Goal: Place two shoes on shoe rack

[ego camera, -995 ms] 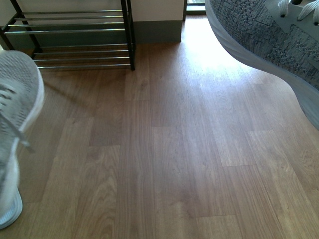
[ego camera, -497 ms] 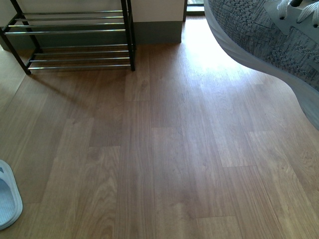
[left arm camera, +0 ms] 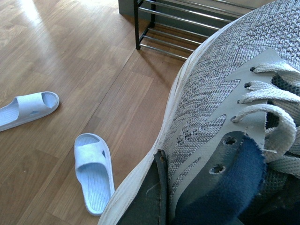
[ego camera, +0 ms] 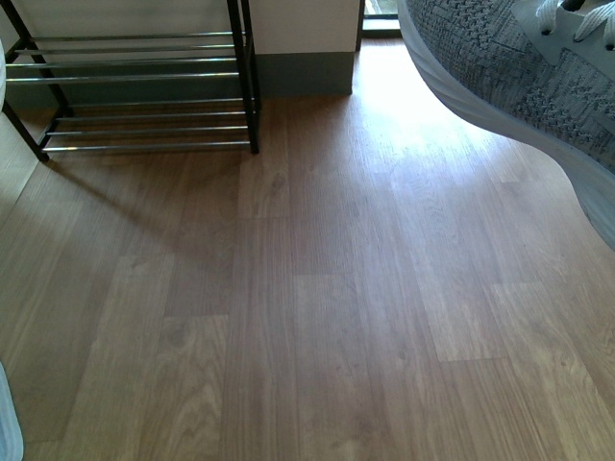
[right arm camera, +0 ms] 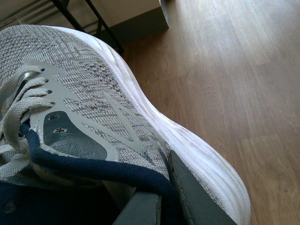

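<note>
My right gripper [right arm camera: 164, 187] is shut on a grey knit sneaker [right arm camera: 93, 93]. One finger [right arm camera: 197, 201] presses the outside of its side by the white sole, the other sits inside the navy collar. That sneaker [ego camera: 509, 67] fills the upper right of the front view, held off the floor. My left gripper [left arm camera: 161, 187] is shut on the second grey sneaker [left arm camera: 220, 93], a dark finger [left arm camera: 147, 201] against its sole edge. The shoe rack [ego camera: 144, 86] stands at the far left against the wall, its chrome rods bare. It also shows beyond the left sneaker's toe as the rack [left arm camera: 187, 23].
Two pale blue slide sandals lie on the wooden floor, one slide [left arm camera: 28, 108] further off and one slide [left arm camera: 95, 172] close beside the left sneaker. A sliver of a slide [ego camera: 8, 423] shows at the front view's bottom left corner. A grey skirting board [ego camera: 303, 72] runs behind the rack.
The left sneaker, at the front view's left edge a second ago, has almost gone out of that view. The rack now sits lower in the picture. The right sneaker has barely moved.
</note>
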Controlling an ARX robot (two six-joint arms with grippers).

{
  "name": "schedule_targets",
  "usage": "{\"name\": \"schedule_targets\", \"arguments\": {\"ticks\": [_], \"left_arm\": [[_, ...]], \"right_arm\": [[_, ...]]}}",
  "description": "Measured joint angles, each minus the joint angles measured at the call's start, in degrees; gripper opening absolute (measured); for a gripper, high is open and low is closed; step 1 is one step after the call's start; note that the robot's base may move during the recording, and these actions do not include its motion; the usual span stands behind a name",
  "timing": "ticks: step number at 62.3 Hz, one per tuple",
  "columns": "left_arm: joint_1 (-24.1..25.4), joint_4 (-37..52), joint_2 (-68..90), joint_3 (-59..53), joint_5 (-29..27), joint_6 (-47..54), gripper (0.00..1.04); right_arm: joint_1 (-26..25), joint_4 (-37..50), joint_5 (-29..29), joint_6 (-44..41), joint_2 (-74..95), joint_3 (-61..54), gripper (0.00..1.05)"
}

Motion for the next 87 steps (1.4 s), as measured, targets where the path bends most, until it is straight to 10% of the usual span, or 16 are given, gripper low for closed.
{"name": "schedule_targets", "arguments": {"ticks": [87], "left_arm": [[0.0,0.0,0.0,0.0,0.2,0.1,0.02]], "right_arm": [[-0.1,0.0,0.2,0.0,0.0,0.0,0.01]]}}
